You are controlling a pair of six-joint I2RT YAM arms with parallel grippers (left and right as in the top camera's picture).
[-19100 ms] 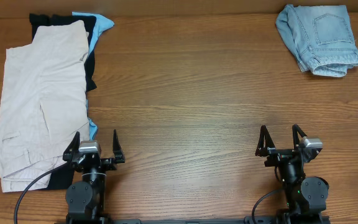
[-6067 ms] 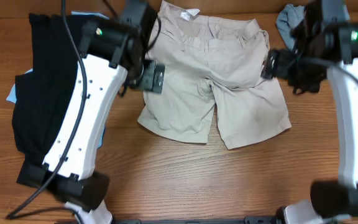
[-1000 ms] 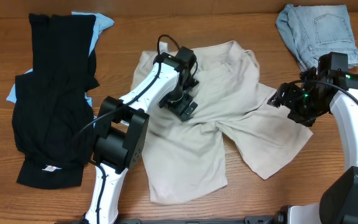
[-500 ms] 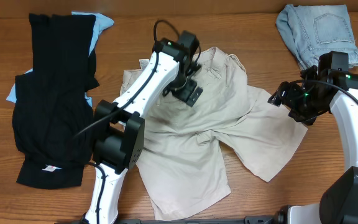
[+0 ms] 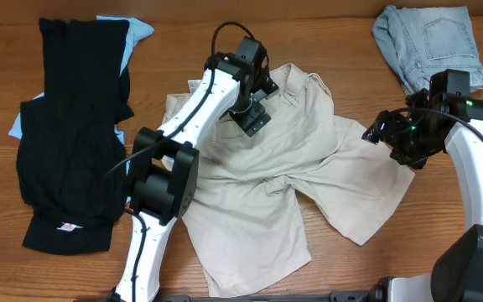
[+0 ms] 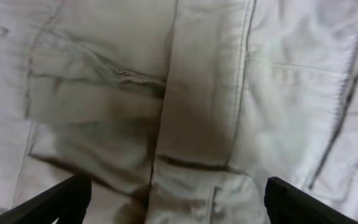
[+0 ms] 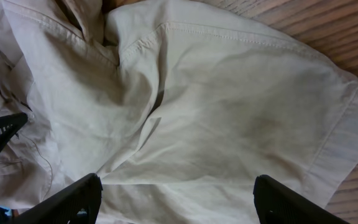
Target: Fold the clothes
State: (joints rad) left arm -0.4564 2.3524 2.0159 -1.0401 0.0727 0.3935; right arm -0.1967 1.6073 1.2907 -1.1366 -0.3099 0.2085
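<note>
Beige shorts (image 5: 292, 176) lie crumpled and partly spread across the middle of the table. My left gripper (image 5: 252, 117) hovers over their upper left part, near the waistband. In the left wrist view the left gripper (image 6: 179, 208) is open, with only seams and a pocket of the shorts (image 6: 185, 93) beneath it. My right gripper (image 5: 384, 138) is at the right edge of the shorts. In the right wrist view the right gripper (image 7: 179, 205) is open above a leg of the shorts (image 7: 229, 124), holding nothing.
A black garment (image 5: 74, 126) lies at the left over a light blue one (image 5: 141, 32). Folded denim shorts (image 5: 430, 50) sit at the far right corner. Bare wood (image 5: 443, 252) shows at the front right.
My left gripper moved toward the far edge. The shorts shifted, their left side and lower leg spreading out. The right arm has moved a short way and come lower.
</note>
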